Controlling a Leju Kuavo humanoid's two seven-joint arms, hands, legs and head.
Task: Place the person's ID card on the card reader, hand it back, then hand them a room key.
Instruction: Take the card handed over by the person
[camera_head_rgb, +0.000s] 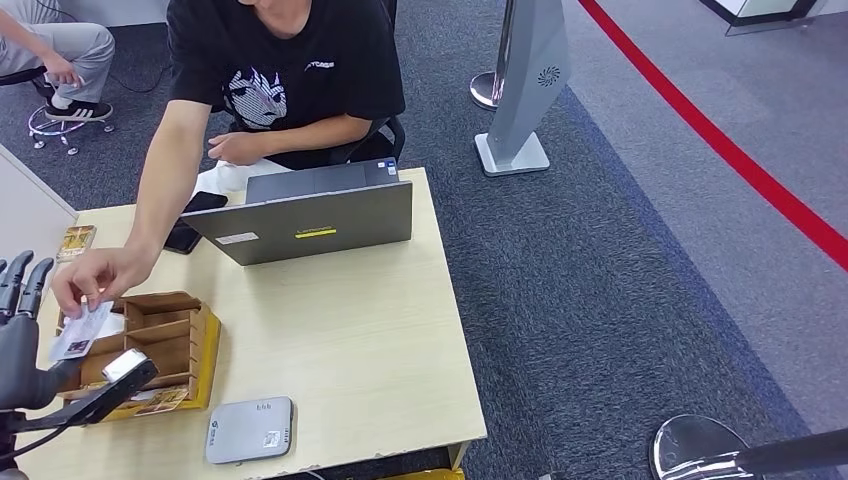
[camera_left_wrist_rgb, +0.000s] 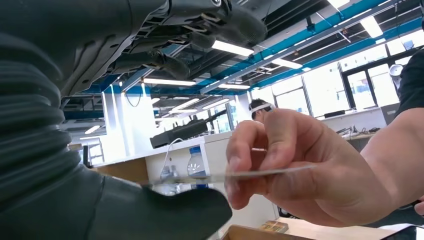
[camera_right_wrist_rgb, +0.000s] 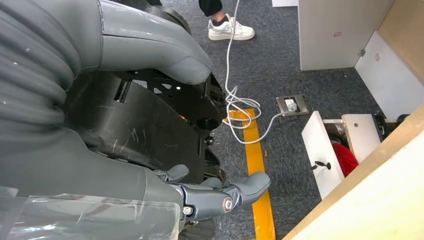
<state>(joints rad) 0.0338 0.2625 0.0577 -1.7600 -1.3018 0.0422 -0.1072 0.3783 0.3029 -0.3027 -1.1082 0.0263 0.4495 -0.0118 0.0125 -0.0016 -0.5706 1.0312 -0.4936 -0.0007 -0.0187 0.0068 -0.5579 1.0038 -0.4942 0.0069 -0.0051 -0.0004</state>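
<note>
Table (camera_head_rgb: 380, 330) — laptop (camera_head_rgb: 310, 215), card reader (camera_head_rgb: 249, 430)

The table (camera_head_rgb: 380, 330) is showing a pale, matt wood-grain top. The compartment organizer (camera_head_rgb: 165, 330) is presenting unfinished brown wood. The card reader (camera_head_rgb: 250, 430) is appearing as smooth, light grey plastic. The laptop (camera_head_rgb: 310, 215) is showing a matt grey metallic lid. The ID card (camera_head_rgb: 80, 333) is reflecting light as thin glossy plastic. The left hand (camera_head_rgb: 20, 340) is wearing a dark matt ribbed cover. The floor carpet (camera_head_rgb: 600, 260) is looking rough and woven.
</note>
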